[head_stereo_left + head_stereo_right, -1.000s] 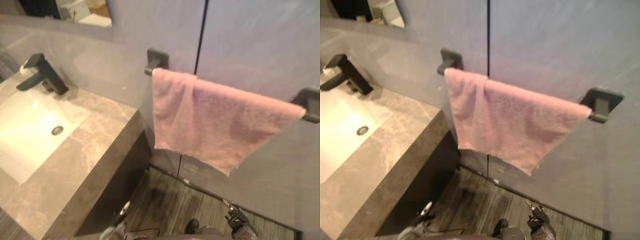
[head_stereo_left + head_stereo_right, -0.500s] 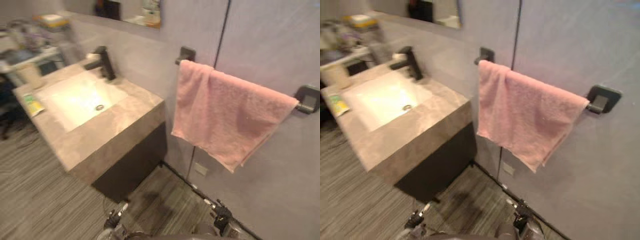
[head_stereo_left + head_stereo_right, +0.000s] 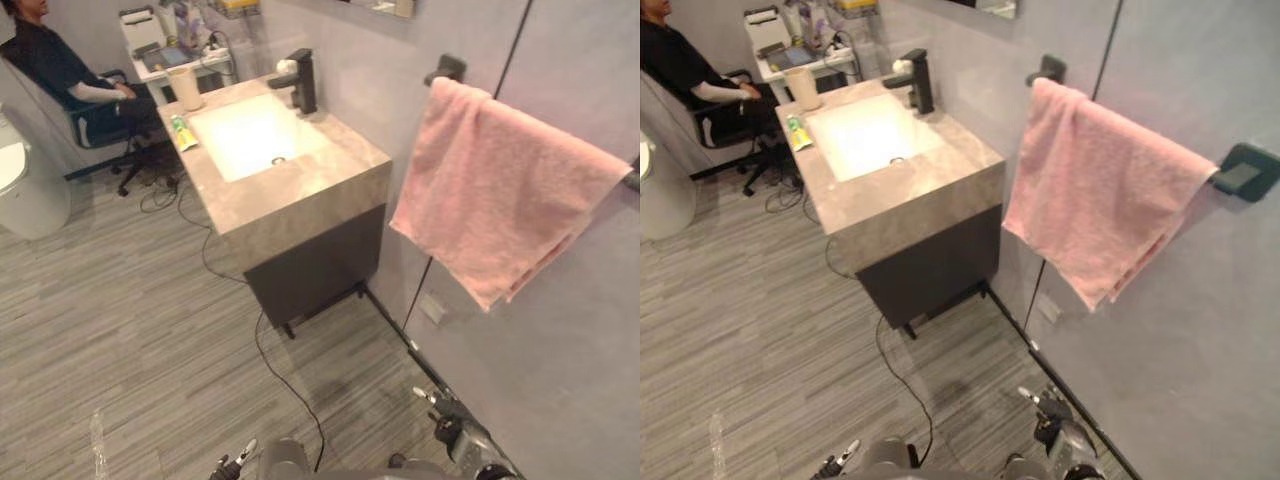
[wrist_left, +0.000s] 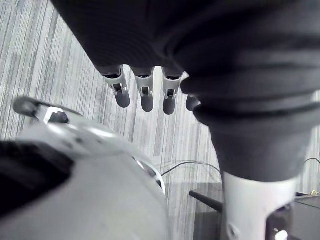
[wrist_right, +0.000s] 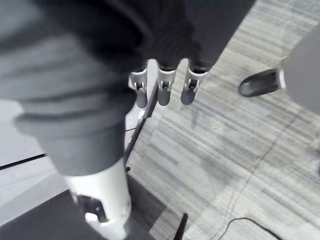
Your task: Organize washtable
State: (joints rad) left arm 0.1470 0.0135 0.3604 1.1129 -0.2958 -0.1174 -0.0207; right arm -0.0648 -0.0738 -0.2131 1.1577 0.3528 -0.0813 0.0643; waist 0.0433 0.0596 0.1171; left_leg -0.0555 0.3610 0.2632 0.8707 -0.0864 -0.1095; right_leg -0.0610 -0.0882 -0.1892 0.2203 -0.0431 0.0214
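At 10 o'clock a person [image 3: 55, 65] in a dark top sits on an office chair [image 3: 105, 125], well apart from the robot. Nxt, toward 11, the stone worktop [image 3: 300, 190] juts from the grey wall [image 3: 380, 60] w/ a dark cabinet [image 3: 315, 270] under it. On its far left corner a pale cup [image 3: 184, 88] stands upright. Just beside that, a green tube [image 3: 181, 132] lies flat along the left rim. The white basin [image 3: 255, 135] is sunk in the middle, w/ a black tap [image 3: 300, 78] at its back edge by the wall. At 2 o'clock a pink towel [image 3: 500, 190] hangs draped between two dark brackets [image 3: 1245, 170]. Down low, the left hand [image 4: 146, 95] at 7 o'clock & the right hand [image 5: 163, 90] at 5 hang over the striped floor [image 3: 120, 330], both released, fingers straight.
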